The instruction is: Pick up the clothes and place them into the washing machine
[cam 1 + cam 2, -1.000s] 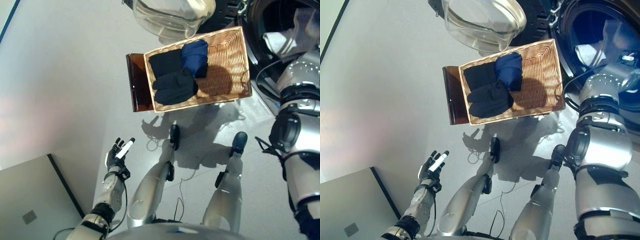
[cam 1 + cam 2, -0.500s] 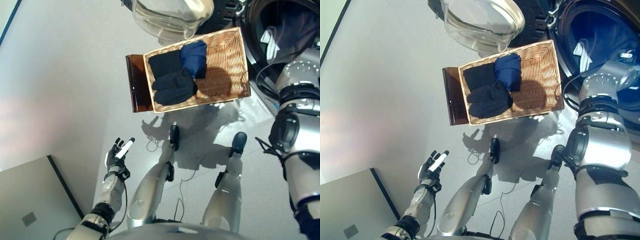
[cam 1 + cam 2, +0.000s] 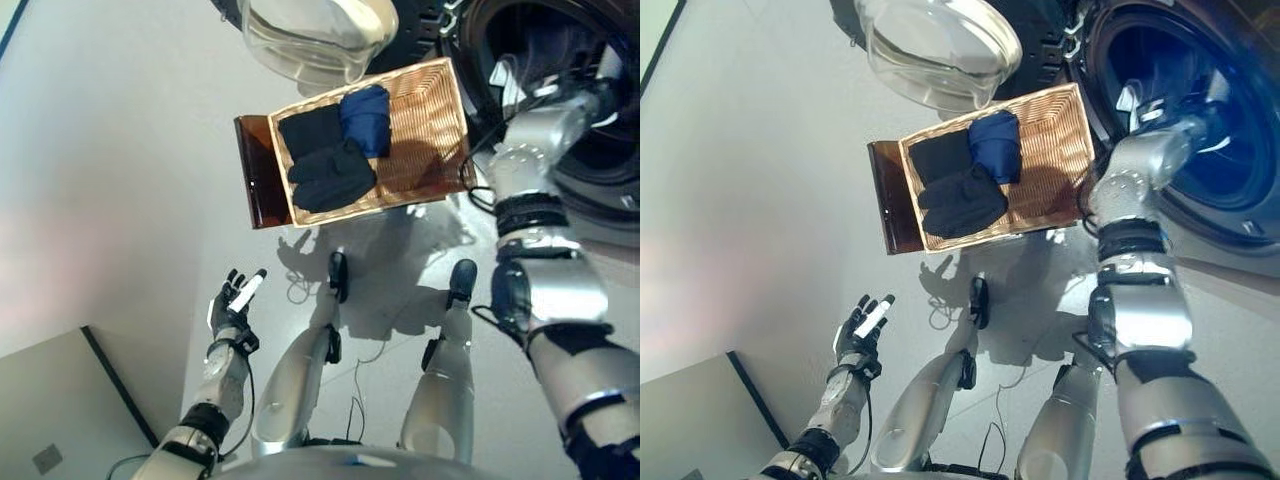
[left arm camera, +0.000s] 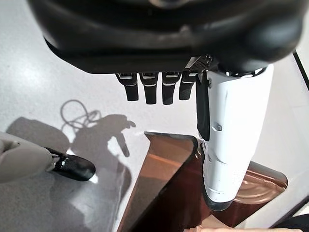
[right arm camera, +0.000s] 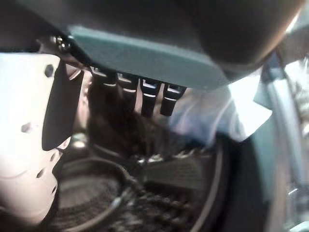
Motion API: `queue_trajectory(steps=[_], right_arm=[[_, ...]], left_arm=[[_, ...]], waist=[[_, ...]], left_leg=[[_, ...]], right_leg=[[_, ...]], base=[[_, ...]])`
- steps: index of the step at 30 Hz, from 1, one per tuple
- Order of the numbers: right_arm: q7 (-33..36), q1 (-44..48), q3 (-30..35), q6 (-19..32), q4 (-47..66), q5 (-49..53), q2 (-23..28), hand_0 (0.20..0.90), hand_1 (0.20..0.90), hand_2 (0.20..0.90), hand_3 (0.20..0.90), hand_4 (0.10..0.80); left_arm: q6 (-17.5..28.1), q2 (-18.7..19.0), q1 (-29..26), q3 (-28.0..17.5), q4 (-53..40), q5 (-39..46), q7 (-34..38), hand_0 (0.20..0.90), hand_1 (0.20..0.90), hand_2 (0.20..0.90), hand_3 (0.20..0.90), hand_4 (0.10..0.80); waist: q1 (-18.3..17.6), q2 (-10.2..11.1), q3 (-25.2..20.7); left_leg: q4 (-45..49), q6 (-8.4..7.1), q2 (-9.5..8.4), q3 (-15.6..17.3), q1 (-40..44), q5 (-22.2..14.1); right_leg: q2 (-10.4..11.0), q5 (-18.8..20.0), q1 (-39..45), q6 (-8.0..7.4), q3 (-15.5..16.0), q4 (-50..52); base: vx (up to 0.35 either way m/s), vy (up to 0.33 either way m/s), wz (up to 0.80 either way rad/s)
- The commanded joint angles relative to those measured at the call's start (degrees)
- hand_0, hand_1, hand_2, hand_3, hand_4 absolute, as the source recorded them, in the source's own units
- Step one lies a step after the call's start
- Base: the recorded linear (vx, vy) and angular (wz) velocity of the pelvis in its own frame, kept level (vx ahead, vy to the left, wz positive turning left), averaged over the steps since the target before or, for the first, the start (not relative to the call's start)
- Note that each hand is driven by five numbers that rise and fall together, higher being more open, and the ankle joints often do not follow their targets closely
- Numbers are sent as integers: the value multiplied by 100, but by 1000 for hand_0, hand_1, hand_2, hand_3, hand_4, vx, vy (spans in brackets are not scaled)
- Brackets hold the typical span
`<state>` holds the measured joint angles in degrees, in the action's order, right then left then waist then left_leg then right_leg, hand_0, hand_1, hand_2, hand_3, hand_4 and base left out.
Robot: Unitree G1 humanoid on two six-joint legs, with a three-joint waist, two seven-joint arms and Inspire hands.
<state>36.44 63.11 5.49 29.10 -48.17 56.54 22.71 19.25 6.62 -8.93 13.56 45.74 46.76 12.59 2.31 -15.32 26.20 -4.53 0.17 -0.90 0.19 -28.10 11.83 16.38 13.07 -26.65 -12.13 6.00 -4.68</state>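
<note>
No words, numbers or signs can be read anywhere here.

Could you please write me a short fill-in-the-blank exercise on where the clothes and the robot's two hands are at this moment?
1. The dark clothes and the blue garment lie in the wicker ____.
2. The right hand reaches into the drum of the washing ____.
3. The left hand hangs over the floor with its fingers ____.
4. The basket stands on a ____ stand.

Missing words: basket; machine; open; brown
</note>
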Motion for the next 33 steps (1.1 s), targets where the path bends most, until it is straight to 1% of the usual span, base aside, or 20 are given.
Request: queue_trajectory(steps=[1,4,6,9,10,11,14,16,17,19,20,22,23,24,28,33], right_arm=[[136,72,-452,137,672,-969,8,900,900,900,900,800],[174,-292,-599,0,1049,-1471,-282,900,900,900,900,800],[396,-555,-710,-182,1302,-2134,-477,900,900,900,900,800],[459,-672,-791,-299,1433,-2405,-542,900,900,900,900,800],[544,-780,-910,-466,1474,-2884,-632,900,900,900,900,800],[553,-784,-911,-469,1480,-2893,-637,900,900,900,900,800],[570,-891,-1090,-686,1517,-3387,-667,900,900,900,900,800],[632,-987,-1291,-993,1495,-4062,-604,900,900,900,900,800],[639,-989,-1293,-999,1500,-4071,-608,900,900,900,900,800],[597,-1001,-1422,-1203,1469,-4435,-568,900,900,900,900,800],[521,-983,-1549,-1416,1347,-4775,-513,900,900,900,900,800],[489,-960,-1645,-1508,1305,-4952,-464,900,900,900,900,800],[440,-905,-1802,-1708,1194,-5342,-392,900,900,900,900,800],[441,-905,-1803,-1707,1194,-5342,-392,900,900,900,900,800],[350,-682,-2026,-1968,880,-5836,-316,900,900,900,900,800],[235,-446,-2070,-1976,400,-5621,-371,900,900,900,900,800]], left_arm=[[367,378,40,-287,-62,42,273,900,900,900,900,800],[391,385,83,-351,-145,-4,317,900,900,900,900,800],[411,398,145,-383,-213,-99,366,900,900,900,900,800],[418,403,168,-415,-263,-123,388,900,900,900,900,800],[463,414,194,-435,-355,-205,449,900,900,900,900,800],[462,413,197,-436,-358,-208,452,900,900,900,900,800],[498,405,190,-483,-361,-289,500,900,900,900,900,800],[547,422,212,-544,-463,-375,556,900,900,900,900,800],[546,420,216,-545,-467,-379,560,900,900,900,900,800],[555,432,208,-597,-484,-440,591,900,900,900,900,800],[573,445,212,-641,-530,-466,597,900,900,900,900,800],[574,450,217,-663,-542,-487,602,900,900,900,900,800],[585,455,230,-686,-603,-491,601,900,900,900,900,800],[585,455,230,-686,-603,-491,601,900,900,900,900,800],[579,473,185,-753,-577,-532,588,900,900,900,900,800],[590,512,140,-765,-602,-535,604,900,900,900,900,800]], waist=[[64,92,-53],[52,155,-42],[40,202,-44],[33,224,-44],[47,264,-42],[45,265,-42],[50,310,-37],[58,361,-32],[56,360,-32],[55,407,-23],[60,442,-15],[56,461,-9],[60,495,5],[59,495,5],[67,534,44],[101,538,94]], left_leg=[[-47,-508,77,145,159,-294],[-47,-499,94,145,187,-288],[-47,-497,102,144,208,-280],[-47,-495,106,138,216,-279],[-47,-495,109,137,231,-273],[-47,-495,109,137,233,-273],[-47,-494,120,142,262,-274],[-47,-490,130,146,285,-269],[-47,-491,131,147,287,-270],[-47,-492,142,152,300,-268],[-47,-495,155,157,299,-263],[-47,-497,162,161,296,-260],[-47,-497,174,162,291,-258],[-47,-497,174,162,291,-258],[-47,-505,184,153,264,-243],[-47,-526,195,126,230,-220]], right_leg=[[-182,-834,71,220,-406,729],[-197,-819,117,223,-390,702],[-204,-795,166,222,-367,670],[-202,-786,186,216,-355,659],[-209,-767,225,214,-333,633],[-209,-766,229,214,-332,630],[-217,-766,262,222,-324,618],[-232,-766,284,226,-331,607],[-232,-766,285,226,-331,607],[-242,-764,293,222,-330,610],[-247,-767,293,218,-323,616],[-251,-769,292,222,-323,620],[-264,-767,274,226,-328,634],[-264,-767,274,226,-328,634],[-285,-758,250,228,-329,641],[-298,-747,245,225,-303,645]], base=[[-8,19,-4],[-7,11,-5],[0,0,0],[0,0,0],[0,0,0],[0,0,0],[3,14,2],[4,9,2],[0,0,0],[1,-2,2],[0,0,0],[0,0,0],[0,0,0],[0,0,0],[0,0,0],[0,0,0]])
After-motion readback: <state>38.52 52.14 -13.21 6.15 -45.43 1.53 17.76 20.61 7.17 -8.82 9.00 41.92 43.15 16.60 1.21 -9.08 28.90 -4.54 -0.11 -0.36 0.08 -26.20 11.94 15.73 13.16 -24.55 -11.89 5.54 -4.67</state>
